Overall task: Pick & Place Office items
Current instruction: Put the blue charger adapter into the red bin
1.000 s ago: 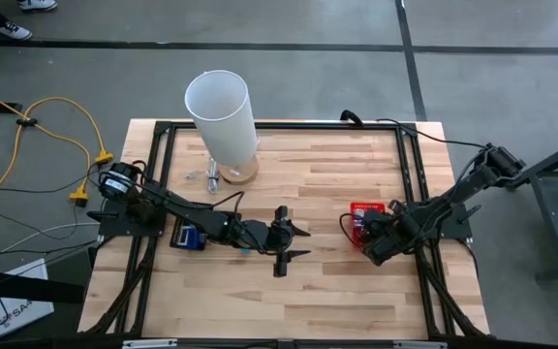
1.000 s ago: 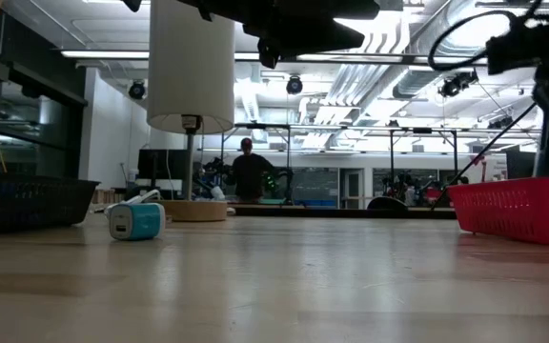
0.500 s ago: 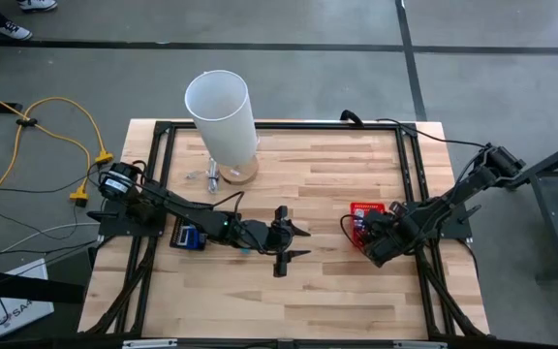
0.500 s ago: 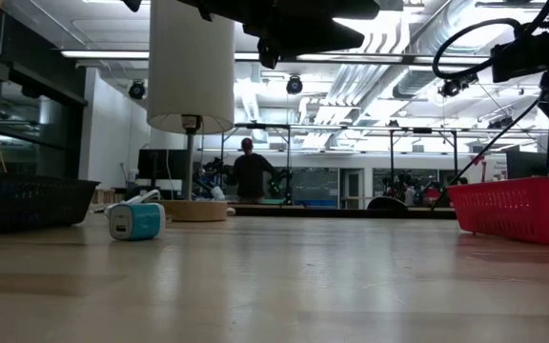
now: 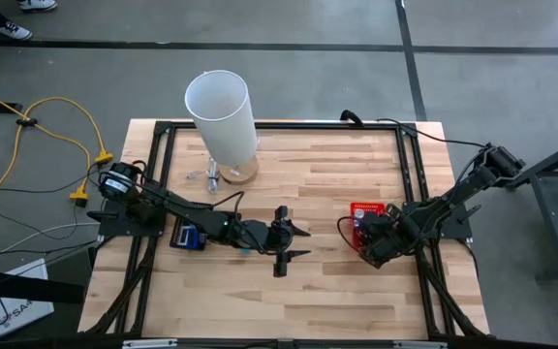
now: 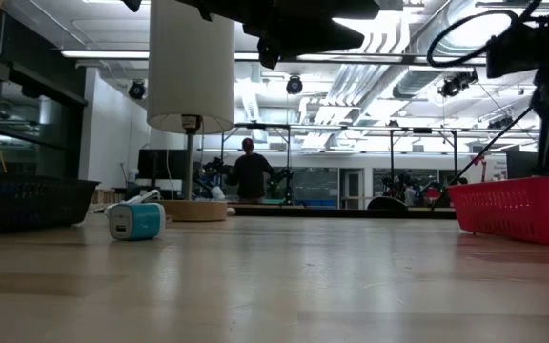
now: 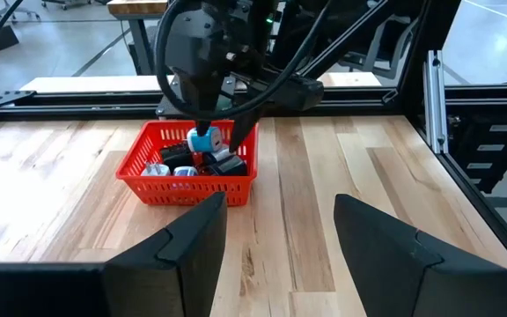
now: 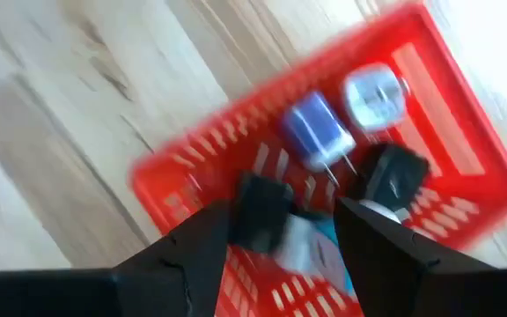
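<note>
Right end effector parted, empty, over red basket holding five office items

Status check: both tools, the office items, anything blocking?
Right tool open over red basket, empty. Left tool open, mid-table. Several items in basket; teal item left on table. Nothing blocking.

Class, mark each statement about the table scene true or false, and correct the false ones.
1. The red basket holds several small office items. True.
2. The tall white cylinder lies flat inside the basket. False: it stands on a base at the table's far edge.
3. The right gripper is over the basket. True.
4. The left gripper is shut on a teal item. False: its jaws are open and empty.
5. A teal and white item sits on the table. True.
</note>
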Available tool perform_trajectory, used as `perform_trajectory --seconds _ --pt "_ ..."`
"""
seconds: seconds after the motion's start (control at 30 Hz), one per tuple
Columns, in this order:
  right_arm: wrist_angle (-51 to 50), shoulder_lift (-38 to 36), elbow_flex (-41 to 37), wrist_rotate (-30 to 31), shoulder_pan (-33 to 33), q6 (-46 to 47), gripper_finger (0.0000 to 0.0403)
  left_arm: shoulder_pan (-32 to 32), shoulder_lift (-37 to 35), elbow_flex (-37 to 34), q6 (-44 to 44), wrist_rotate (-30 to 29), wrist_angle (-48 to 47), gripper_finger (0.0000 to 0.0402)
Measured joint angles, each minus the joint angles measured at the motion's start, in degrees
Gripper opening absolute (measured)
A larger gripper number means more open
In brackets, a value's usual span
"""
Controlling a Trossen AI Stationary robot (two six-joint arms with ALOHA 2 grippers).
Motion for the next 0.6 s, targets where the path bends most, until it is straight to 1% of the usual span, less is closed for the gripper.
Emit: perform_trajectory --seconds 0.17,0.27,0.33,0.5,0.6 --pt "5.7 0.0 0.0 4.9 0.0 -5.0 0.0194 0.0 0.0 0.0 0.0 0.0 -0.2 0.0205" --pt "7.1 0.0 0.5 5.5 -0.4 -8.8 0.0194 -0.2 -0.2 0.0 0.0 0.0 -1.9 0.0205" --pt "7.1 0.0 1.4 4.8 -0.9 -9.8 0.0194 -0.3 -1.0 0.0 -1.1 0.0 -4.4 0.0205" --pt "7.7 0.0 4.1 4.3 -2.1 -13.1 0.0194 -0.6 -5.2 0.0 -3.3 0.2 -14.5 0.0205" --pt "10.9 0.0 4.5 4.0 -2.4 -15.8 0.0194 -1.1 -7.1 0.0 -4.8 0.2 -21.5 0.0205"
